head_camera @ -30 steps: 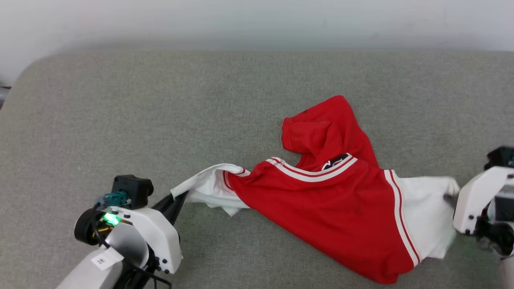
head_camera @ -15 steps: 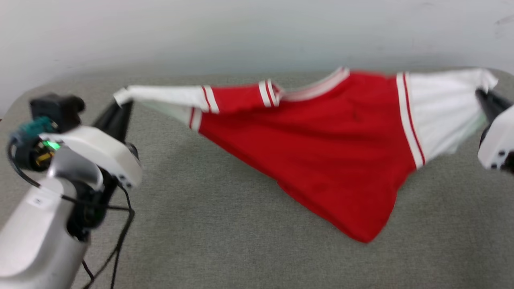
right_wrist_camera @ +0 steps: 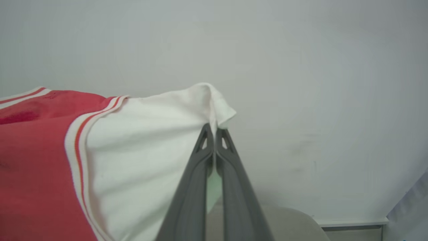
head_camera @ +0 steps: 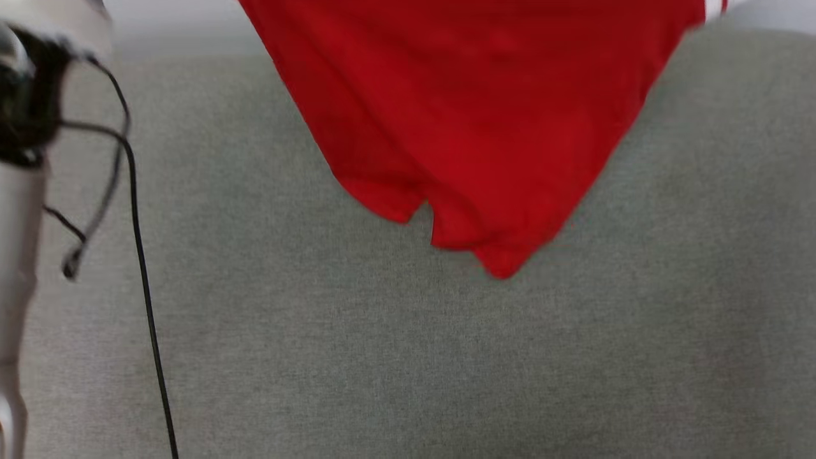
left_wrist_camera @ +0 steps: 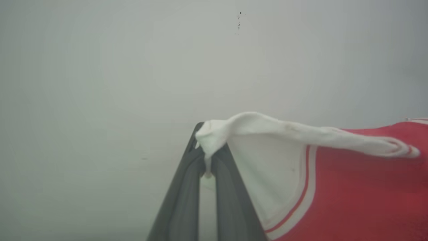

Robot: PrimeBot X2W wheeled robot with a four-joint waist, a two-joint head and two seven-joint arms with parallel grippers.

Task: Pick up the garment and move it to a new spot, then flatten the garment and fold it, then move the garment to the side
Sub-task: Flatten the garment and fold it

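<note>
Garment (head_camera: 484,127) top cut off overhead; left claw (left_wrist_camera: 209,160), right claw (right_wrist_camera: 214,129) pinch sleeves

Pale forearm (head_camera: 16,255), black cables (head_camera: 143,287), dark grey left hand (left_wrist_camera: 208,157)

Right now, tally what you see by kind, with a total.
red jersey: 1
hands, both shut on the jersey: 2 (left hand, right hand)
grey fabric surface: 1
black cables: 2
total: 6

Left gripper (left_wrist_camera: 208,160) held high, fingers pinched tight on a sleeve tip of the garment (left_wrist_camera: 351,187), right gripper (right_wrist_camera: 214,130) likewise — pale left forearm (head_camera: 16,268) upright.
</note>
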